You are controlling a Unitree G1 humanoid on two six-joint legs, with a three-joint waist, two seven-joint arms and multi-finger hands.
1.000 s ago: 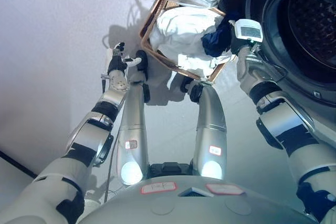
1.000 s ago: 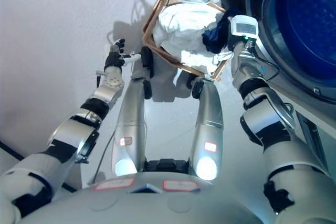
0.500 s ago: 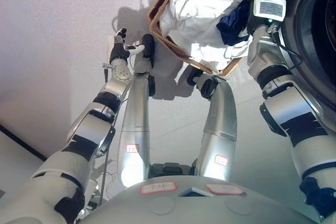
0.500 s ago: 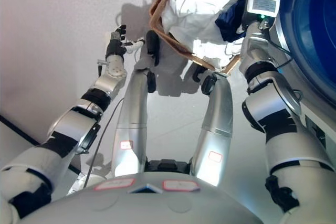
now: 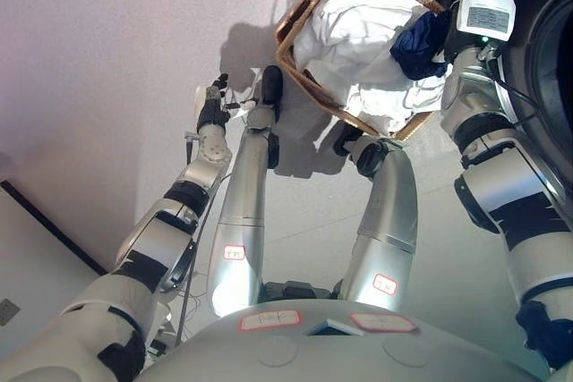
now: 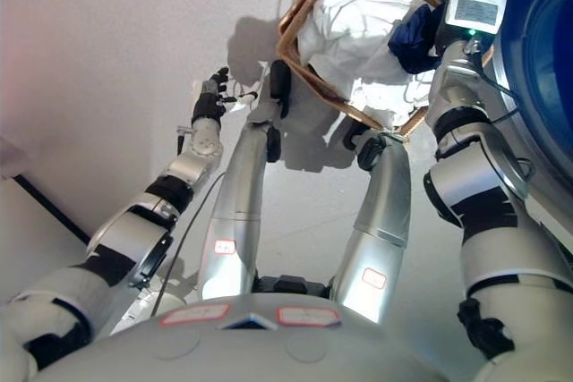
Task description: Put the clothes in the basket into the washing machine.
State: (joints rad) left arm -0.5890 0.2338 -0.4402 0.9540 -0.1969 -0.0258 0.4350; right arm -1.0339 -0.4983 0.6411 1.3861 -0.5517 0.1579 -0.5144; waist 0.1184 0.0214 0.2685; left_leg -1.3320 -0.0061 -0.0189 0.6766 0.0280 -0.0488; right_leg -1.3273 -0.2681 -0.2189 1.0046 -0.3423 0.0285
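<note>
Looking down, we are seeing the wicker basket (image 5: 309, 87) lying on the floor (image 5: 107, 60) at about 1 o'clock, with white clothes (image 5: 358, 46) heaped inside and a dark blue garment (image 5: 421, 42) on their right side. Our right robot hand (image 5: 448, 42) is reaching into the basket beside that blue garment; its fingers are hidden, so we cannot tell its state. Our left robot hand (image 5: 213, 112) is hovering over the floor at 11 o'clock, fingers loosely spread, holding nothing. The washing machine (image 5: 546, 87) is standing at 3 o'clock, just beside the basket.
</note>
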